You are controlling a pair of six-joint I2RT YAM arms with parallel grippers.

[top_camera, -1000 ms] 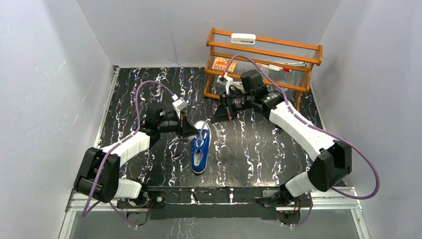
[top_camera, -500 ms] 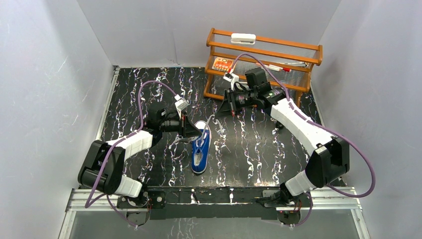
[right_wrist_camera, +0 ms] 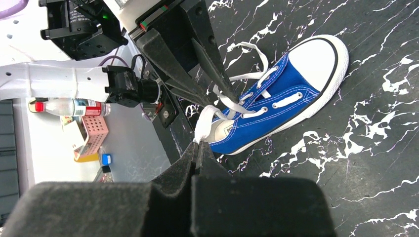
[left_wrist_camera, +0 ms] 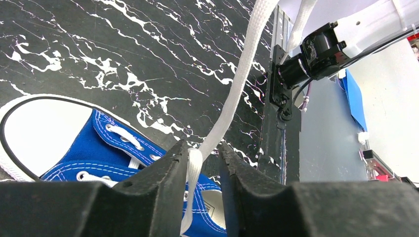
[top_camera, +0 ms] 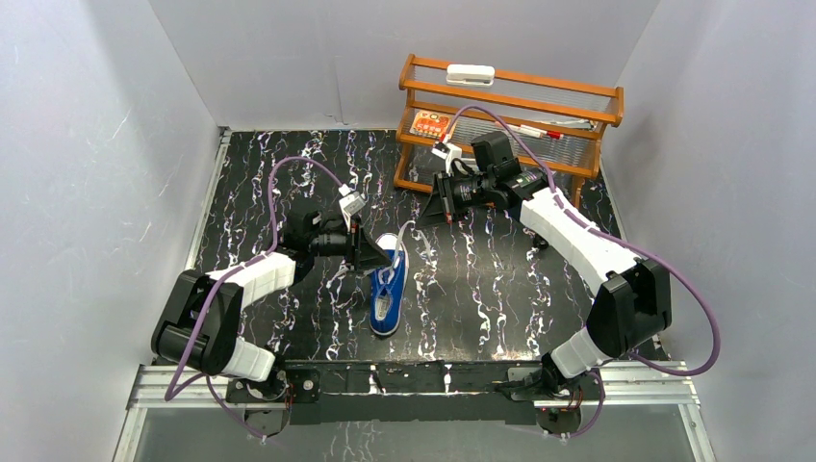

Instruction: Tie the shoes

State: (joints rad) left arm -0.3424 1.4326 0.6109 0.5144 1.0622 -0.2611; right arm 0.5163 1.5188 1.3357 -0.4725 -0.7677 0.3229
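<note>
Blue canvas and white rubber: a small sneaker (top_camera: 385,300) lies flat on its sole near the middle of a black, white-veined table (top_camera: 500,289), between two robot arms. The left gripper (top_camera: 373,254) hangs just beside the shoe's open top. In the left wrist view its jaws stand slightly apart, and a white lace (left_wrist_camera: 237,89) runs up through the gap, lying against one finger (left_wrist_camera: 163,170). Whether that finger presses the lace or merely brushes it is hard to judge from this angle. The right gripper (top_camera: 430,207) sits higher and farther back, its jaws closed on the same lace (right_wrist_camera: 205,123), which rises from the eyelets. A wooden rack (top_camera: 510,96) stands at the table's far edge.
</note>
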